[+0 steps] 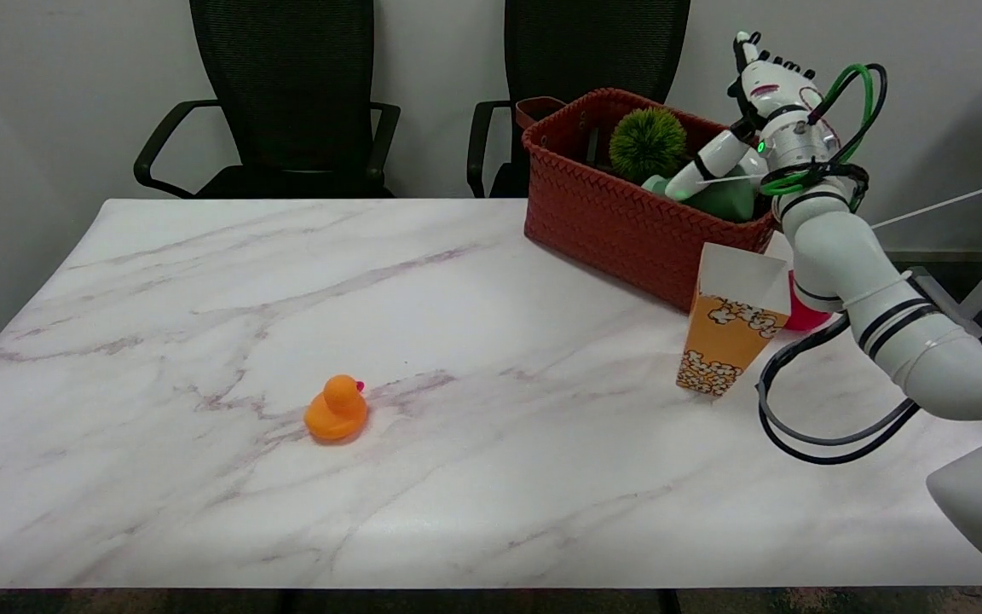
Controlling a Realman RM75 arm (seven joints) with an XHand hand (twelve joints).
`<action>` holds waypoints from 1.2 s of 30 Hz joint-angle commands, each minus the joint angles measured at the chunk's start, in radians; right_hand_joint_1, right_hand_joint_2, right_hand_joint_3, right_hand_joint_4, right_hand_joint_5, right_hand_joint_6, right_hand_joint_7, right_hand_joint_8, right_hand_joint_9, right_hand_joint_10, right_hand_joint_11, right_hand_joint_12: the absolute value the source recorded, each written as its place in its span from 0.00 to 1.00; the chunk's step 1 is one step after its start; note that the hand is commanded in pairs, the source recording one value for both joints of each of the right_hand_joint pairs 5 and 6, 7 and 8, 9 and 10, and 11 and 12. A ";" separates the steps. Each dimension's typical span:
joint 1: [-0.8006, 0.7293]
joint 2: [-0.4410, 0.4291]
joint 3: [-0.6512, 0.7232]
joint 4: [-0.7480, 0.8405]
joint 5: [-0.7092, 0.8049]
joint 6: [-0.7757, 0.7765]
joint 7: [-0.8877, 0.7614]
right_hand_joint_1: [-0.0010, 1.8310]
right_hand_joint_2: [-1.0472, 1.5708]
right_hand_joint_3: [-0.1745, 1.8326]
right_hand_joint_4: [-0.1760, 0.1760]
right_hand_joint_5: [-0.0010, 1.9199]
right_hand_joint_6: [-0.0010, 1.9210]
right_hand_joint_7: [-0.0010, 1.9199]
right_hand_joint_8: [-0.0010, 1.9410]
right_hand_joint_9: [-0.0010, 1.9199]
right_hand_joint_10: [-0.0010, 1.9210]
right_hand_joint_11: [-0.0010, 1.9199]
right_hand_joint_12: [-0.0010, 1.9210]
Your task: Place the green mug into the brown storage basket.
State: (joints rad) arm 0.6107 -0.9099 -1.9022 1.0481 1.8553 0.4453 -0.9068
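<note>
Marble-patterned and pale, the bench (423,341) carried the brown storage basket (627,222) at its far right corner, in easy reach of the working arm. From the head view, the green mug (725,198) lay inside the basket beside a spiky green ball (648,143). The robot hand (765,102) was raised above the basket's rim, fingers spread and holding nothing, apparently released so the mug could settle. A popcorn box (731,320) and an orange duck (337,408) stood apart.
</note>
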 commanded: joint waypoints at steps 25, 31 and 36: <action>-0.172 0.024 0.042 0.648 -0.288 0.456 0.033 0.58 0.32 0.09 0.50 0.02 0.02 0.25 0.25 0.27 0.27 0.16 0.16; -0.201 0.012 -0.085 0.759 -0.431 0.626 0.032 0.58 0.33 0.13 0.50 0.02 0.02 0.25 0.24 0.26 0.26 0.16 0.16; -0.251 -0.034 -0.170 0.799 -0.574 0.741 0.032 0.59 0.35 0.15 0.50 0.03 0.03 0.24 0.23 0.25 0.25 0.17 0.17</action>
State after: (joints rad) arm 0.4801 -0.8925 -1.8771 1.5718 1.6175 0.8378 -0.8740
